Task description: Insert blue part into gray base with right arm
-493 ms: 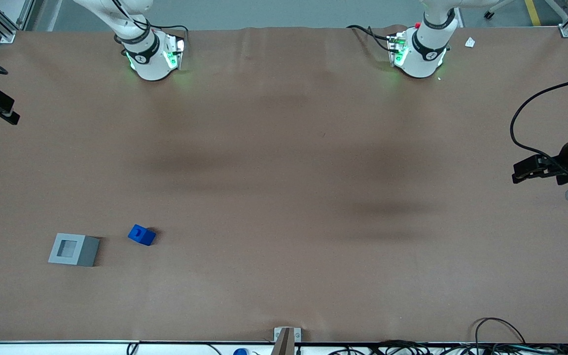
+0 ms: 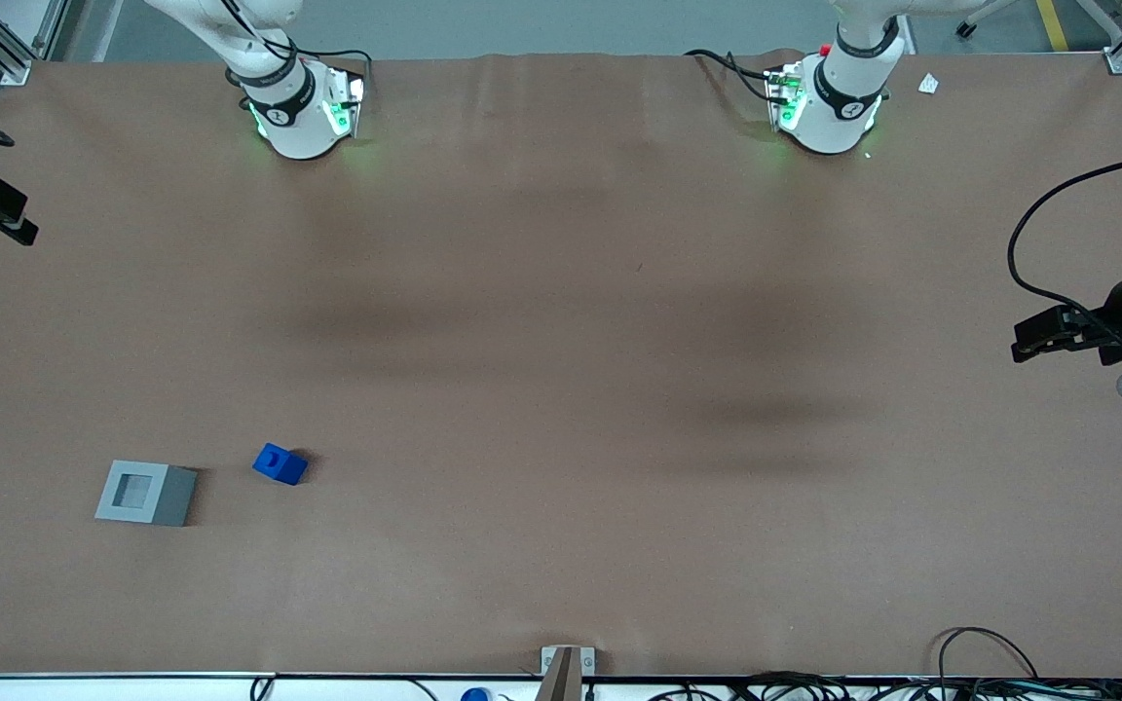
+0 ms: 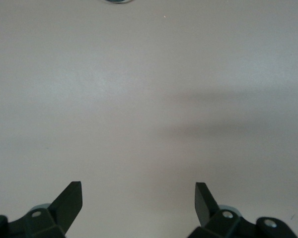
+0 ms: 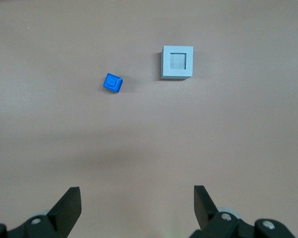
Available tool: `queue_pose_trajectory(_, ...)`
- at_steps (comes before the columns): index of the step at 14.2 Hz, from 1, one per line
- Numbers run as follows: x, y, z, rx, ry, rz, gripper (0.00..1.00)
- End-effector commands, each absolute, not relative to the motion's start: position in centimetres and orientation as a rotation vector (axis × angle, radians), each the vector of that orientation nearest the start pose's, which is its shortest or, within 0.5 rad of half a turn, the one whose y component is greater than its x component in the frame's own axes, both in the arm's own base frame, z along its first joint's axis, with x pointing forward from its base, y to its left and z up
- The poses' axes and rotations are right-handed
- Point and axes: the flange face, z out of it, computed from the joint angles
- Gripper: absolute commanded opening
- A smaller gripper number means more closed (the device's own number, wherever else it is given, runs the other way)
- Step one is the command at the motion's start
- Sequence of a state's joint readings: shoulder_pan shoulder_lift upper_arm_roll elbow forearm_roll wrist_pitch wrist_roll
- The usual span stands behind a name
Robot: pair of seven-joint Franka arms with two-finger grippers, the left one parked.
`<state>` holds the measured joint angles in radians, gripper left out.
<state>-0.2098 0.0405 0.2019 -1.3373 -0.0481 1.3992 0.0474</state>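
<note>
Brown table (image 2: pixel 561 389): blue part (image 4: pixel 112 83) far from hand (image 4: pixel 136 206).

Lighting's even and overhead, you get soft glare on the table (image 2: pixel 561 545). Broad soft shadow bands cross the table's middle in the front view, diffuse edges. The blue part (image 2: pixel 280 464) and gray base (image 2: pixel 145 493) each throw a short, soft shadow. Green status light spills onto the table at both arm bases. Both wrist views look washed out and paler; the right wrist one shows a faint shadow smear. The end effector (image 4: pixel 136 208) tips are dark and slightly soft-edged.
</note>
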Motion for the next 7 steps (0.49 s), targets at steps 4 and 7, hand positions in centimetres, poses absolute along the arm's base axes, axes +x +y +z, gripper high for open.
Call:
queue_pose_trajectory(4, 54.4, -2.2, 69.3, -3.21, -0.168, 0.017, 1.0)
queue_pose_trajectory(7, 54.2, -3.8, 68.9, -3.216, -0.122, 0.069, 1.0)
